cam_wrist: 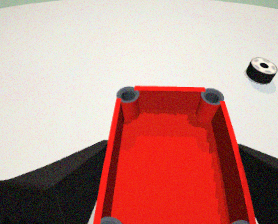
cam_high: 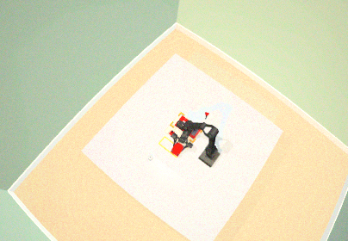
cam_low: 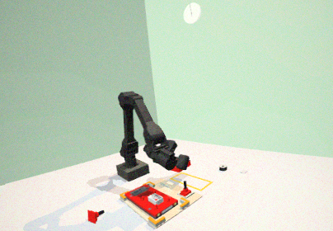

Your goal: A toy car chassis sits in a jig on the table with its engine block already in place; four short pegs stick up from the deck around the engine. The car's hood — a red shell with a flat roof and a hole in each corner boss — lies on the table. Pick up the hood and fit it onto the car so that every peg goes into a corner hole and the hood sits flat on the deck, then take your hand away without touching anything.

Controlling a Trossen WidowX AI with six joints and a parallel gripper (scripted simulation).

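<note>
The red hood (cam_high: 177, 149) (cam_low: 176, 170) (cam_wrist: 165, 172) has its hollow side toward the wrist camera, with two grey-rimmed corner holes in full view and two cut off at the bottom edge. My gripper (cam_high: 183, 145) (cam_wrist: 171, 149) is shut on the hood, one dark finger along each long side. Whether the hood touches the table is not clear. The red chassis (cam_high: 195, 135) (cam_low: 144, 203) sits in the jig (cam_low: 157, 221), with the pale engine block (cam_low: 156, 198) on its deck. The pegs look tiny in the exterior view.
A red piece with a black stem (cam_low: 185, 191) stands beside the chassis. A similar piece (cam_high: 207, 114) (cam_low: 92, 216) lies tipped on the chassis's other side. A yellow outline (cam_low: 197, 177) marks the table near the hood. A black wheel (cam_low: 222, 167) (cam_wrist: 261, 72) lies farther off.
</note>
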